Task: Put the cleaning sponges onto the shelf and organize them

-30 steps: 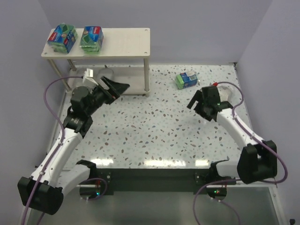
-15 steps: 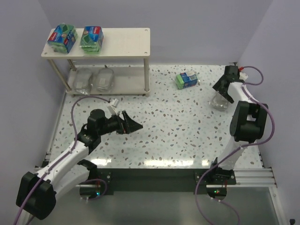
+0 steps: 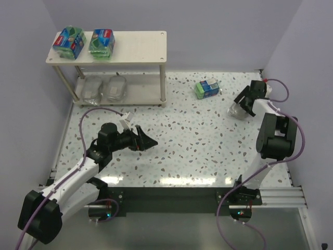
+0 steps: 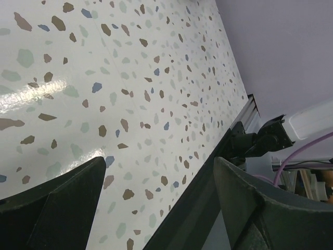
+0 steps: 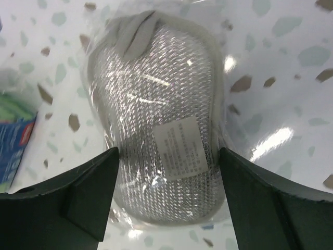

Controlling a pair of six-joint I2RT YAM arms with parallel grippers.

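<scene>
At the far left the small two-tier rack of pale beige wood boards on thin light legs (image 3: 140, 46) was seen standing at the back of the speckled terrazzo tabletop (image 3: 182, 151). On the left end of its upper board a green sponge block in clear wrap with a blue-red label (image 3: 69, 41) was laid, and a second green block (image 3: 102, 42) just beside it; like was thus grouped with like, and the right half of that board was kept free, it was judged, for a third. On the lower board a silvery-grey oval scourer in clear plastic (image 3: 91, 88) and a second scourer (image 3: 115, 87) were set side by side, by the same sorting.

Further right the left gripper (image 3: 148, 140) was held low over bare tabletop, well apart from every pack; its jaws were spread wide and nothing was held between them; it was judged to be parked out of the way.

Beyond it a third green block (image 3: 208, 88) was lying on the tabletop near the back, not yet shelved.

At the far right the right gripper (image 5: 167, 151) was pointed down at the last scourer (image 5: 156, 114), which lay flat on the tabletop near the right wall. A finger was set to each long side of the oval, close against the wrap, presumably so that the narrower width could be pinched; whether the wrap was already gripped could not be told.
</scene>
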